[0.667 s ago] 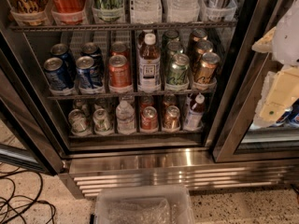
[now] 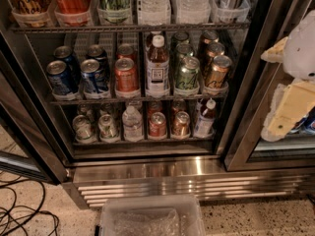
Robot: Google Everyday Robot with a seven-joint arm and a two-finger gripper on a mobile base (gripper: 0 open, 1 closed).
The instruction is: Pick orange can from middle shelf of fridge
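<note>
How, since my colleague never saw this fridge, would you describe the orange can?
In the fridge, take the middle shelf, rightmost column, front. The orange can is coppery-gold beside a green can; the redder can stands further left. The gripper hangs outside, at right.

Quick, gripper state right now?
White and cream gripper: fully open; it sits at the right edge, apart from the slim coppery orange can.

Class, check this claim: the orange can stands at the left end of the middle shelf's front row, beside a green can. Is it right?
Not quite. The camera view shows the orange can at the right end of the middle shelf's front row, beside a green can. The pincer is farther right, near the picture's edge.
</note>
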